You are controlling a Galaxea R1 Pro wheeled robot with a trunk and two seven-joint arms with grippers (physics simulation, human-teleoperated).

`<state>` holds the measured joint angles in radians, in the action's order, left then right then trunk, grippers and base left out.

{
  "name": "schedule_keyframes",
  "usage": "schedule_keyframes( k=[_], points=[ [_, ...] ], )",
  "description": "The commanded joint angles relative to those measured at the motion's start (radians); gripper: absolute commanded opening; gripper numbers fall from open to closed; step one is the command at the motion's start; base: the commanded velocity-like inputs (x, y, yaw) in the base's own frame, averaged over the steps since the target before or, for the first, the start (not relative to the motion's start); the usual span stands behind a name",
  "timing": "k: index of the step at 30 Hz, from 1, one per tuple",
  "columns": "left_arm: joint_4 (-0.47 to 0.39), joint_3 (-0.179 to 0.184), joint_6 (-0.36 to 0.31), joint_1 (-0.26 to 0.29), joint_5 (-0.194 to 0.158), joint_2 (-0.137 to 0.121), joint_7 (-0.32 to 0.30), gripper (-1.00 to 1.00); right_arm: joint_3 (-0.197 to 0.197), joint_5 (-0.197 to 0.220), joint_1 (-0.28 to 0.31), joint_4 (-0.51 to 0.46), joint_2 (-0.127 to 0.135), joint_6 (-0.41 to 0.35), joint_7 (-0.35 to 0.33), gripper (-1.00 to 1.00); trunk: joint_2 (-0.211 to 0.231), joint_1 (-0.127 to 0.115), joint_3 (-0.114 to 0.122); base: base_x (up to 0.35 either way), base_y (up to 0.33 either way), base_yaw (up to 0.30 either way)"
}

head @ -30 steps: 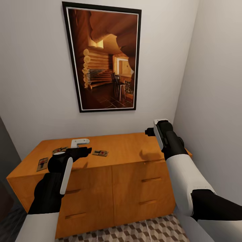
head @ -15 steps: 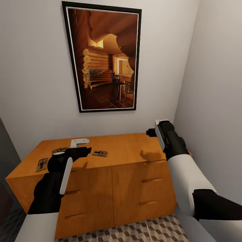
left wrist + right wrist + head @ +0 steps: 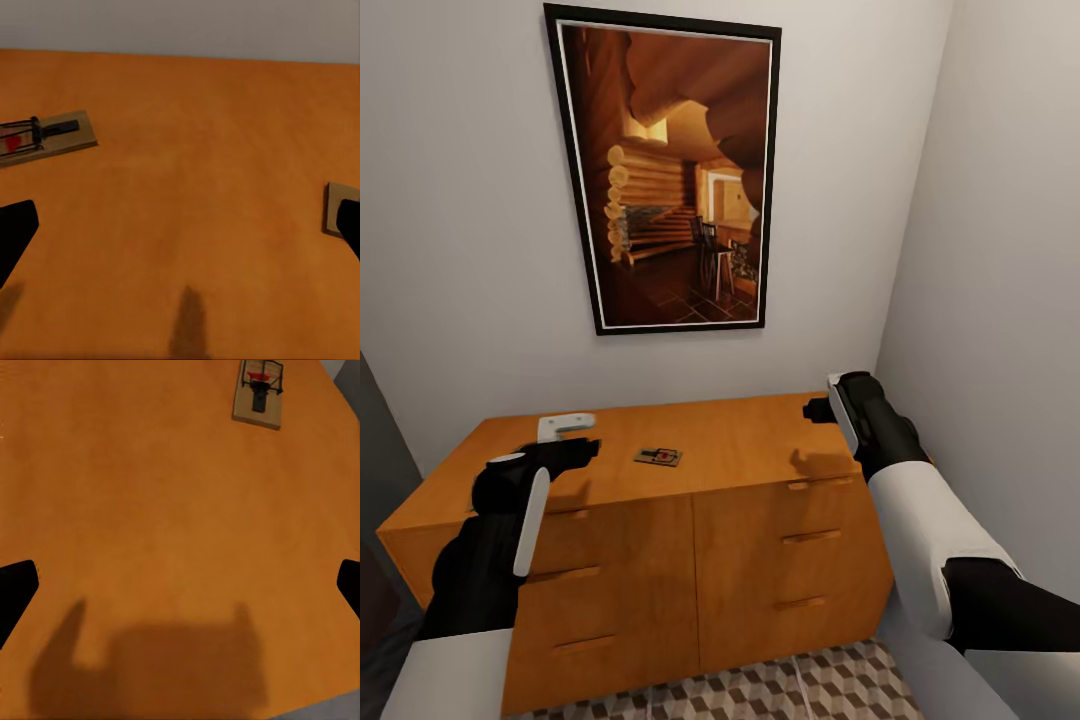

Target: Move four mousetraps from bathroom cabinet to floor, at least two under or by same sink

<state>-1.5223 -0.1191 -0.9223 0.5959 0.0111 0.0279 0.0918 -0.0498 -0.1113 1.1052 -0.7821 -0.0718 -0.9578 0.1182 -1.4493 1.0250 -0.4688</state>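
Now both released end effectors, left [image 3: 565, 432] and right [image 3: 822, 408], hover over the cabinet [image 3: 760, 440]; one mousetrap [image 3: 658, 457] lies at the left one's 3 o'clock.

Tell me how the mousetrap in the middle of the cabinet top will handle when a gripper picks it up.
The mousetrap is a thin flat board, so it probably stays stiff and feels light. It lies flush on the cabinet, so getting the fingers around its low edges looks awkward, and a push would likely slide it, not tip it. The wire parts on top may snag.
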Motion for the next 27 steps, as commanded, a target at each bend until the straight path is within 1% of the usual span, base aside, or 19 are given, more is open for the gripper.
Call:
schedule_keyframes(
  k=[1, 4, 6, 8, 14, 17, 23, 27],
  points=[
    [-0.001, -0.002, -0.005, 0.001, 0.000, -0.003, 0.003, 1.00, -0.004, -0.010, 0.001, 0.000, -0.001, -0.004, -0.007, 1.00, -0.001, 0.000, -0.001, 0.000, 0.000, 0.000],
    [-0.001, -0.003, -0.005, 0.001, 0.000, -0.010, 0.005, 1.00, -0.004, -0.009, 0.001, 0.002, -0.001, -0.004, -0.011, 1.00, -0.001, 0.000, -0.001, 0.000, 0.000, 0.000],
    [0.011, 0.008, -0.010, -0.001, -0.008, 0.002, -0.001, 1.00, -0.015, -0.005, -0.003, 0.004, -0.012, -0.010, -0.012, 1.00, -0.001, 0.000, -0.001, 0.000, 0.000, 0.000],
    [0.017, 0.012, -0.010, -0.001, -0.007, 0.002, -0.001, 1.00, -0.020, -0.006, -0.004, 0.002, -0.022, -0.011, -0.012, 1.00, -0.001, 0.000, -0.001, 0.000, 0.000, 0.000],
    [0.018, 0.011, -0.010, -0.001, -0.007, 0.004, -0.001, 1.00, -0.015, -0.009, -0.005, -0.003, -0.024, -0.014, -0.012, 1.00, -0.001, 0.000, -0.001, 0.000, 0.000, 0.000],
    [0.024, 0.014, -0.010, -0.001, -0.011, 0.019, 0.002, 1.00, -0.027, -0.011, -0.005, -0.006, -0.017, -0.017, -0.015, 1.00, -0.001, 0.000, -0.001, 0.000, 0.000, 0.000],
    [0.029, 0.017, -0.011, -0.001, -0.013, 0.053, 0.004, 1.00, -0.040, -0.013, -0.005, -0.008, -0.011, -0.020, -0.018, 1.00, -0.001, 0.000, -0.001, 0.024, 0.000, 0.000],
    [0.030, 0.018, -0.011, -0.001, -0.014, 0.058, 0.004, 1.00, -0.042, -0.013, -0.005, -0.010, -0.010, -0.021, -0.018, 1.00, -0.001, 0.000, -0.001, 0.194, 0.000, 0.000]
  ],
)
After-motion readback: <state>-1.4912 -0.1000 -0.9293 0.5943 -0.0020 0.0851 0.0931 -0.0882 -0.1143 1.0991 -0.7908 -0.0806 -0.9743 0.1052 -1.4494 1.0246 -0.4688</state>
